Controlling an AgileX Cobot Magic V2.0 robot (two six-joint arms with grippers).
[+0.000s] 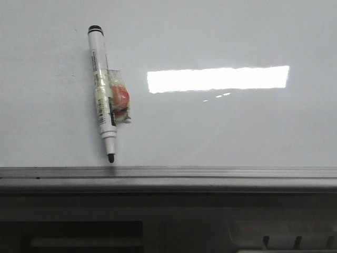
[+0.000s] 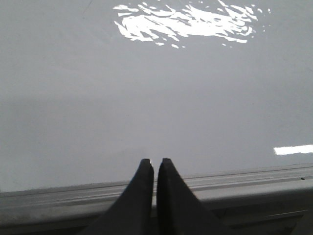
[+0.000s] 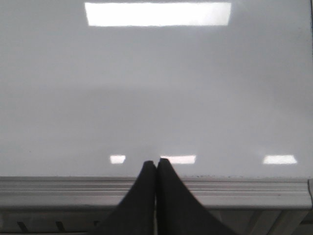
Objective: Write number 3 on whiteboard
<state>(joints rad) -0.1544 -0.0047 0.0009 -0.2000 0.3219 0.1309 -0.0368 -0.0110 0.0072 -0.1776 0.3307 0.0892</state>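
Observation:
The whiteboard [image 1: 237, 126] is glossy pale grey and fills most of the front view, with a grey metal rail [image 1: 168, 176] along its near edge. No number 3 shows on it. A white marker [image 1: 102, 92] with its dark tip uncapped lies on the board at the left, tip toward the rail, with a taped red-and-clear block [image 1: 120, 100] on its side. My left gripper [image 2: 156, 161] is shut and empty over the rail. My right gripper [image 3: 156, 162] is shut and empty over the rail. Neither gripper shows in the front view.
A bright rectangular light glare [image 1: 218, 79] lies on the board right of the marker. Below the rail, the robot's grey base structure [image 1: 210, 226] shows along the near edge.

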